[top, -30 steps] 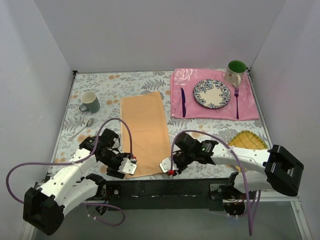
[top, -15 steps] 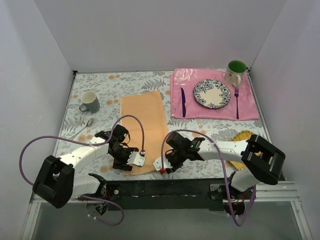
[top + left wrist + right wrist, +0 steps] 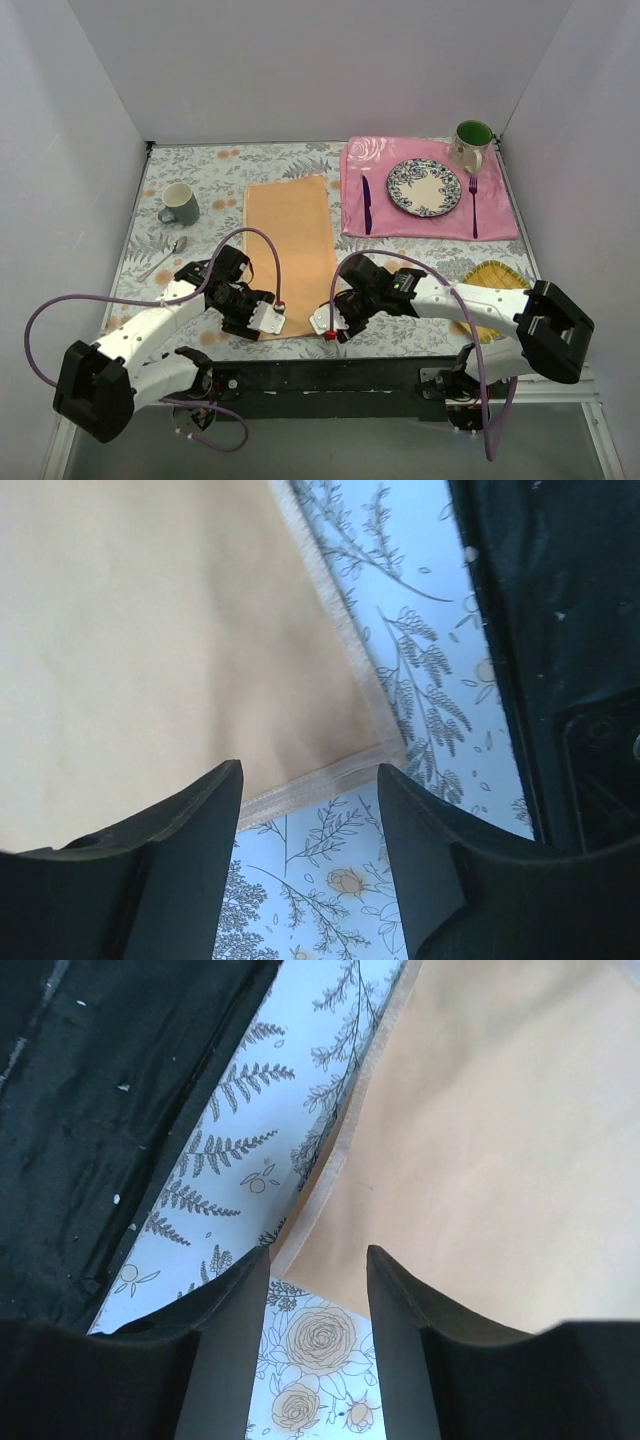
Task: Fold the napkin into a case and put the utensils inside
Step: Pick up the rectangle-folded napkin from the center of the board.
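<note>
The soft, limp peach napkin (image 3: pixel 290 240) lies on the desk (image 3: pixel 200 170) running twelve to six o'clock, likely best pinched at its near hemmed corners, where the left claw (image 3: pixel 268 318) at seven and the right claw (image 3: pixel 325 322) at five stand with fingers apart, gripping nothing.

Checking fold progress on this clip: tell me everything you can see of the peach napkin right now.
The napkin is plain peach-orange cloth with a paler stitched hem. It lies flat as a long narrow rectangle on the floral tablecloth, running away from the arms, left of the pink placemat and apart from it. The left gripper and right gripper each stand over a near corner, jaws open, not pinching it.
</note>
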